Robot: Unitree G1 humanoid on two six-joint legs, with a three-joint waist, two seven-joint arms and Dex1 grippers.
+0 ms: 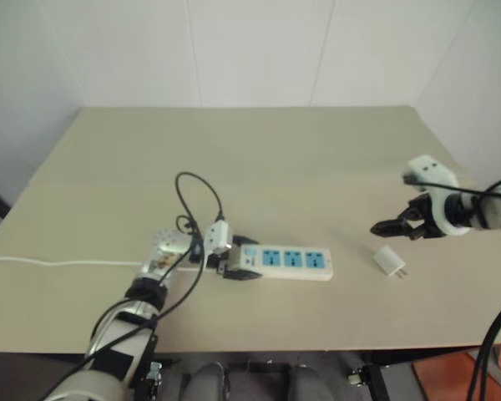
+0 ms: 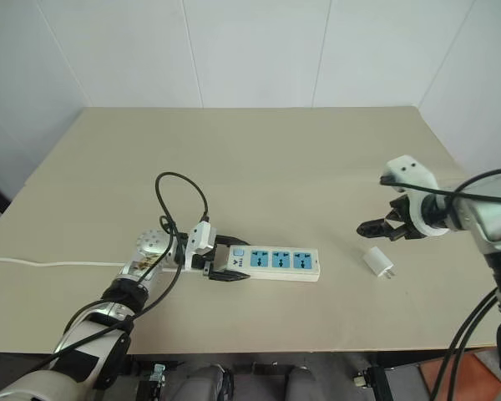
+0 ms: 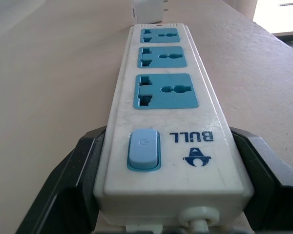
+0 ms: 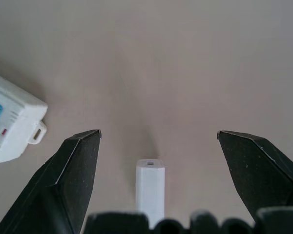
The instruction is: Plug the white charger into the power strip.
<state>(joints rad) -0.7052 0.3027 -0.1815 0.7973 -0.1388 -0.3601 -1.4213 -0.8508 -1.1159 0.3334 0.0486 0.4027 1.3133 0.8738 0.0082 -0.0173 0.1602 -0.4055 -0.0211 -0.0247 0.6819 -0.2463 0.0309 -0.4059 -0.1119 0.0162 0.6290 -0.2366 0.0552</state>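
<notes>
Head cameras first: the power strip (image 1: 285,261) lies flat on the tan table (image 1: 259,159), near the front edge, its three blue outlets facing up. The left gripper (image 1: 234,265) sits at the strip's switch end, one black finger on each long side of the bar, clasping it. A thin white cord (image 1: 58,262) trails off toward the table's left edge. Over on the right, the white charger (image 1: 390,261) lies on the table, well apart from the strip's far end. The right gripper (image 1: 394,226) hovers just above it, spread wide and holding nothing.

Left wrist camera: the strip fills the middle, blue switch (image 3: 144,149) nearest, outlets running away from it. Both black fingers (image 3: 73,185) hug the strip's sides. The charger (image 3: 147,10) peeks beyond the far end.

Right wrist camera: two fingers (image 4: 73,180) stand far apart, the charger (image 4: 150,189) lying on the table between them, untouched. The strip's end (image 4: 12,124) shows at the side.
</notes>
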